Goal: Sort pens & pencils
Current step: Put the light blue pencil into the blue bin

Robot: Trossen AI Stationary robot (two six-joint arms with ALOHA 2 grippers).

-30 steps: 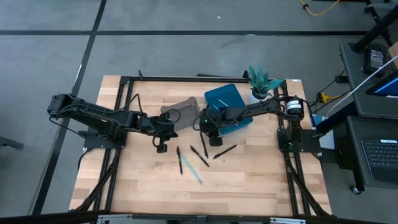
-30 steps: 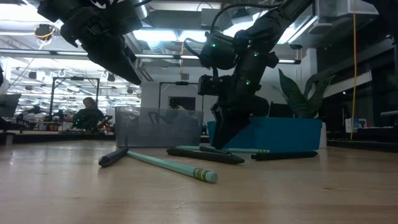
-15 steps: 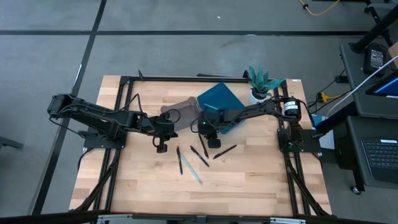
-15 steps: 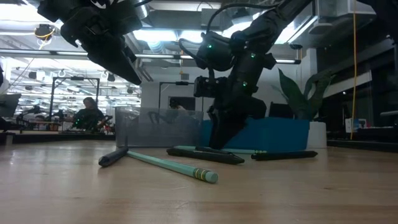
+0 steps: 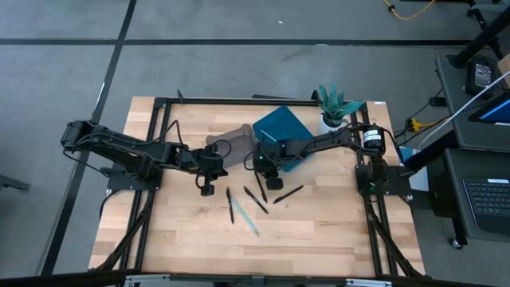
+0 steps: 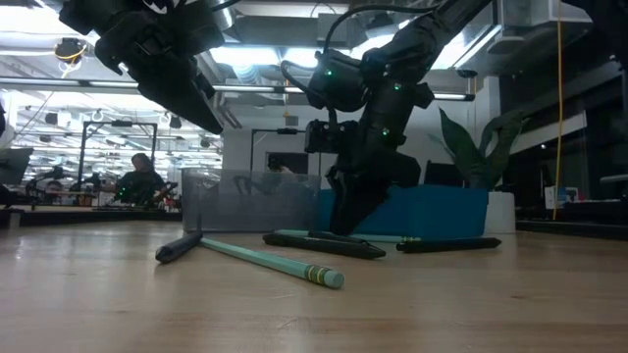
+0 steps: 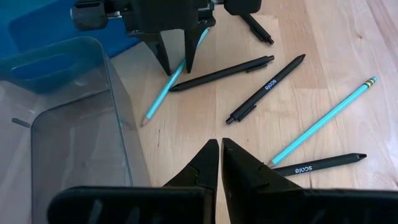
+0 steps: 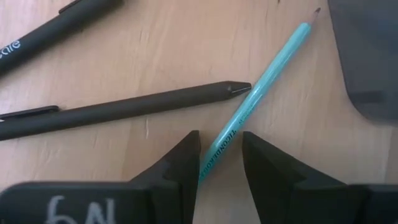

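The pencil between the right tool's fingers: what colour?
Light blue pencil, clearest in the right wrist view.

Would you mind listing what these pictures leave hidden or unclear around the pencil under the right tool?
- Right wrist view: the teal pencil's eraser end is hidden behind the right tool's own fingers.
- Right wrist view: whether the fingers touch the pencil yet cannot be told.
- High view: that pencil is covered by the right arm.
- Low view: the blue bin's inside is hidden by its wall.
- Left wrist view: the grey bin's far part is cut off by the picture's edge.
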